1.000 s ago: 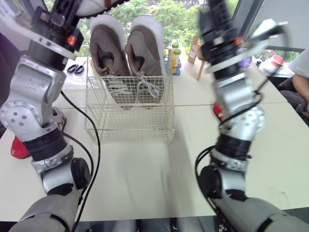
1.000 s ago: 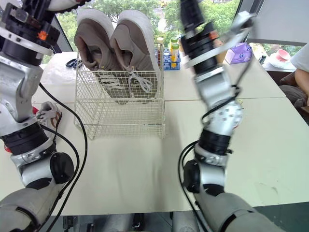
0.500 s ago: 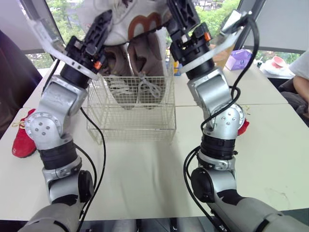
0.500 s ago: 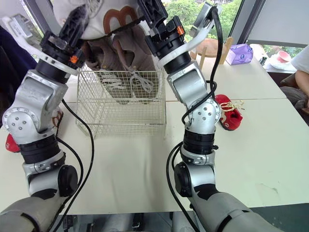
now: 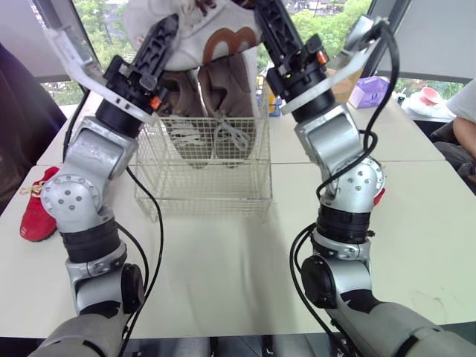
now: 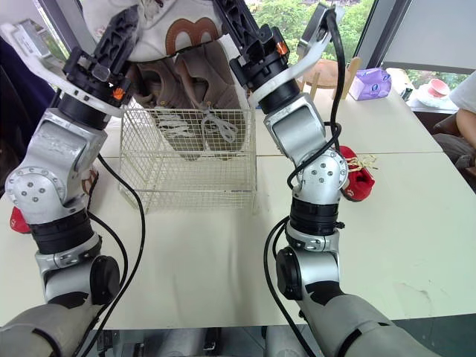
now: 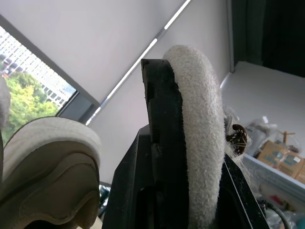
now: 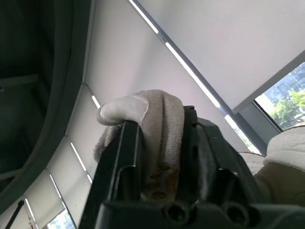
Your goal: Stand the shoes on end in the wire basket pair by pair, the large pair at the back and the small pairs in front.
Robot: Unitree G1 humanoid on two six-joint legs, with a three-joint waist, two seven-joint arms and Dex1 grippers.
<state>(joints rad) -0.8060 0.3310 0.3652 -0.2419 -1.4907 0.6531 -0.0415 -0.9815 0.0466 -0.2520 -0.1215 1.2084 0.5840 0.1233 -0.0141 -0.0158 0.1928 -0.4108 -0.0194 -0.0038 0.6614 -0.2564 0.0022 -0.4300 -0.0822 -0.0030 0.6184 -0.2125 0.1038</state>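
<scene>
A white fuzzy shoe (image 5: 204,30) with a brown patch hangs high above the wire basket (image 5: 201,178); whether it is one shoe or a pair pressed together I cannot tell. My left gripper (image 5: 158,41) is shut on its left side, the fuzzy edge (image 7: 200,143) pinched against a black finger (image 7: 162,143). On its right side my right gripper (image 5: 269,22) is shut, with fuzzy fabric (image 8: 157,129) between the fingers. The large taupe pair (image 5: 223,89) stands on end at the basket's back. One small red shoe (image 5: 36,216) lies at the table's left, another (image 6: 355,178) to the right of the basket.
Behind the basket are small bottles (image 6: 262,78) and a purple box (image 5: 369,93). A pink bowl (image 5: 428,94) and a person's arm (image 5: 462,123) are at the far right. The basket's front half holds nothing.
Both arms swung inward over the basket, bringing the white shoe into view. The right gripper closed on the shoe's right side. The left grip has stayed the same.
</scene>
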